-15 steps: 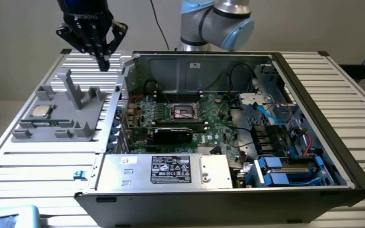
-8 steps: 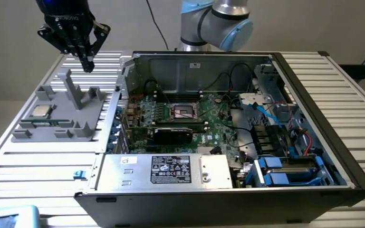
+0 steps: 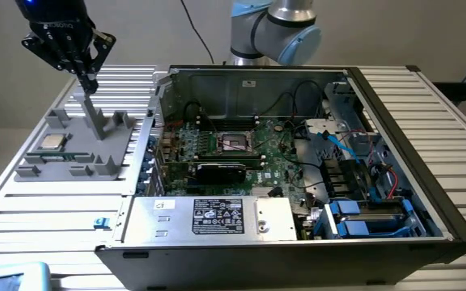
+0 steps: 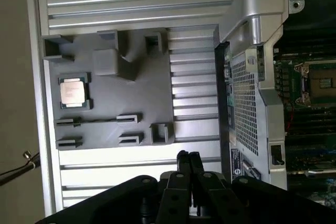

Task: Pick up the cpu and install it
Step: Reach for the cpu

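The cpu (image 3: 51,142) (image 4: 72,91), a small square chip with a shiny metal top, lies in a recess of the grey holder tray (image 3: 75,159) (image 4: 136,95) at the exterior view's left. My gripper (image 3: 88,85) (image 4: 188,157) hangs well above the tray's far side, fingers pressed together and holding nothing. It is apart from the cpu, up and toward the exterior view's right of it. The dark square socket (image 3: 235,143) (image 4: 320,83) sits on the motherboard inside the open computer case (image 3: 395,151).
A tall grey post (image 3: 95,121) rises from the tray just under my gripper. A black expansion card (image 3: 223,171) lies in front of the socket. The case wall (image 3: 153,145) (image 4: 247,98) borders the tray. All stands on a slatted metal table (image 3: 47,212).
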{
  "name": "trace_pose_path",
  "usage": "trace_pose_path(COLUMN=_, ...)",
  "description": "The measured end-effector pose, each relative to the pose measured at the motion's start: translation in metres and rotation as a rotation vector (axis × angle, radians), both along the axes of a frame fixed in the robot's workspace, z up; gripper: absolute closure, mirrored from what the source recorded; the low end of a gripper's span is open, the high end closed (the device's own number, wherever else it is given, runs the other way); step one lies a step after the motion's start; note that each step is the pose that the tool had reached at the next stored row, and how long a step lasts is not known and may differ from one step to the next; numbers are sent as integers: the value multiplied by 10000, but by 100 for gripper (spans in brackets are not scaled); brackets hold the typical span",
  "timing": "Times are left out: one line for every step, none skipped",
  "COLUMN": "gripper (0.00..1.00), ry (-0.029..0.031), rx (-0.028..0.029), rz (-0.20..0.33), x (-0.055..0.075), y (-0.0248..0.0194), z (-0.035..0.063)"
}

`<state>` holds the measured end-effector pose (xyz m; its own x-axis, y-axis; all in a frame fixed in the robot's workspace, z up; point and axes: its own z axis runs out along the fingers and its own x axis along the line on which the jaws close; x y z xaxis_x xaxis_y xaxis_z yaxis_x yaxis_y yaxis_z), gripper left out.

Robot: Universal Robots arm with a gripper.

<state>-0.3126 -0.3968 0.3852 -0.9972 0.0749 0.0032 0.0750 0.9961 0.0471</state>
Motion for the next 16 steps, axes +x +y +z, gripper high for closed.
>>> trace_pose_path(gripper=87, ry=2, rx=-1, rz=-1, x=-45, y=16, z=-4)
trace_pose_path(gripper=87, ry=1, rx=0, rz=1, x=-87, y=34, z=-9)
trace_pose_path(gripper=87, ry=1, rx=0, rz=1, x=-126, y=55, z=-13)
trace_pose_path(gripper=87, ry=1, rx=0, rz=0, x=-163, y=77, z=-17)
trace_pose_path(gripper=87, ry=0, rx=0, rz=0, x=-203, y=101, z=-23)
trace_pose_path(gripper=87, ry=0, rx=0, rz=1, x=-241, y=124, z=-30)
trace_pose_path(gripper=87, ry=0, rx=0, rz=1, x=-284, y=147, z=-39)
trace_pose_path(gripper=87, ry=1, rx=0, rz=0, x=-327, y=169, z=-46)
trace_pose_path(gripper=87, ry=1, rx=0, rz=0, x=-372, y=187, z=-54)
trace_pose_path(gripper=87, ry=1, rx=0, rz=1, x=-417, y=203, z=-62)
trace_pose_path(gripper=87, ry=1, rx=0, rz=1, x=-462, y=217, z=-70)
trace_pose_path(gripper=87, ry=1, rx=0, rz=0, x=-510, y=230, z=-79)
trace_pose_path(gripper=87, ry=0, rx=0, rz=-1, x=-555, y=244, z=-90)
trace_pose_path(gripper=87, ry=0, rx=0, rz=1, x=-599, y=258, z=-100)
trace_pose_path(gripper=87, ry=1, rx=0, rz=1, x=-646, y=273, z=-111)
trace_pose_path(gripper=87, ry=1, rx=0, rz=1, x=-689, y=289, z=-121)
